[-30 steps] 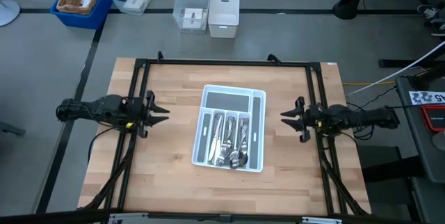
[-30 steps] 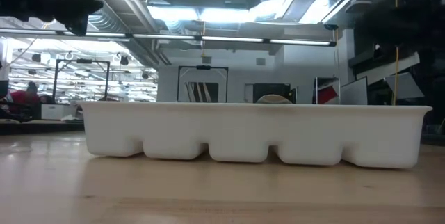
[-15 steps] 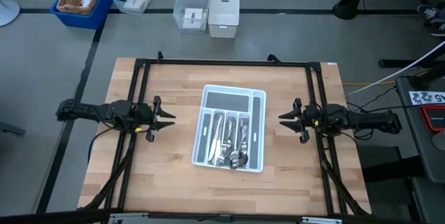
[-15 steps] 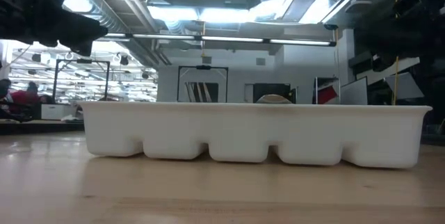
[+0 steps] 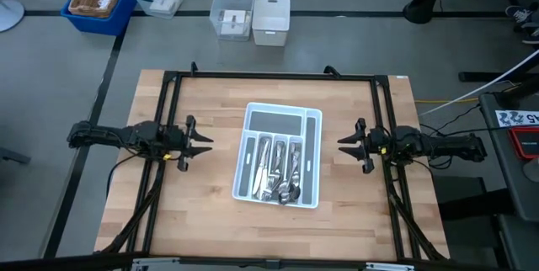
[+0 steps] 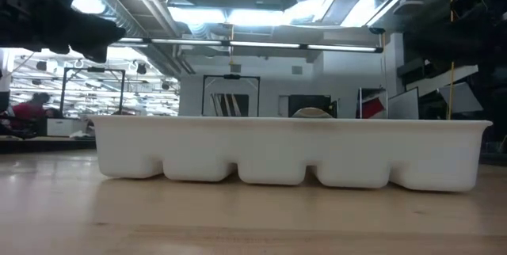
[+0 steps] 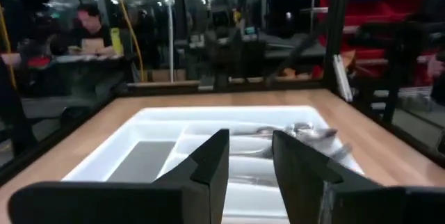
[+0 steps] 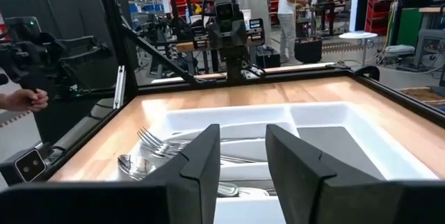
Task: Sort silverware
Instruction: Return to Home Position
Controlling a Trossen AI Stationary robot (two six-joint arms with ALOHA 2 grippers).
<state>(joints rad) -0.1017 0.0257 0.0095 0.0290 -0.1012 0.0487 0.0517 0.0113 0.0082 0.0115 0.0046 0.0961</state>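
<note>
Currently, high view: we find the silverware (image 5: 278,177) lying in the long slots of the white tray (image 5: 313,163) at mid-table (image 5: 210,216), heaped toward the tray's 6 o'clock end.
Left gripper (image 5: 202,142): at 9 o'clock of the tray, apart from it, fingers spread, carrying nothing.
Right gripper (image 5: 344,143): at 3 o'clock of the tray, apart from it, fingers spread, carrying nothing.
Low view: only the tray's outer wall shows, which hides every piece. This view alone confirms that the tray sits flat on the wood.
Left wrist view: a narrow gap stands between the two fingers, with nothing in it. Pieces overlap in the slots beyond, a detail the high view blurs.
Right wrist view: the fingers are likewise parted on nothing. Forks (image 8: 156,140) and spoon bowls (image 8: 132,165) can be told apart here.
Handling, our judgement: stiff, smooth metal, light and not fragile, but apt to slip or pivot in a pinch.
Hold point, our judgement: mid-handle, across the narrow width. Overlapped pieces may lift together.
Task state, our judgement: we see no loose piece on the table.
</note>
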